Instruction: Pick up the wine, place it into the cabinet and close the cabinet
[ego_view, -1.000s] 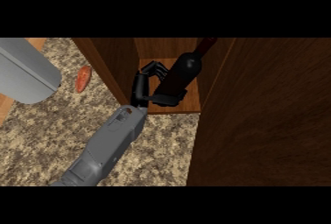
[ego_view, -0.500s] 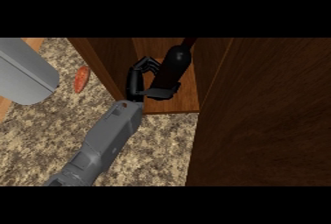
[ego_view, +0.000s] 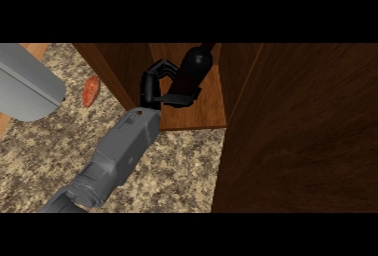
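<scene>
The wine bottle (ego_view: 195, 65) is dark and is held over the wooden cabinet shelf (ego_view: 203, 115), its neck towards the top of the view. My left hand (ego_view: 153, 85) comes in from the lower left on a grey forearm. It is inside the cabinet, on the bottle's left side. Its fingers (ego_view: 161, 67) arch over to the bottle and its thumb (ego_view: 181, 98) lies across the bottle's lower part, so it is shut on the bottle. The open cabinet door (ego_view: 303, 135) fills the right side of the view. My right hand does not show.
A large grey rounded object (ego_view: 26, 85) sits at the far left on the speckled stone counter (ego_view: 170, 170). A small orange-red item (ego_view: 90, 91) lies beside the cabinet's left wall (ego_view: 114, 65).
My left hand has carried the bottle deeper into the cabinet, further up the view. The forearm has stretched out after it.
</scene>
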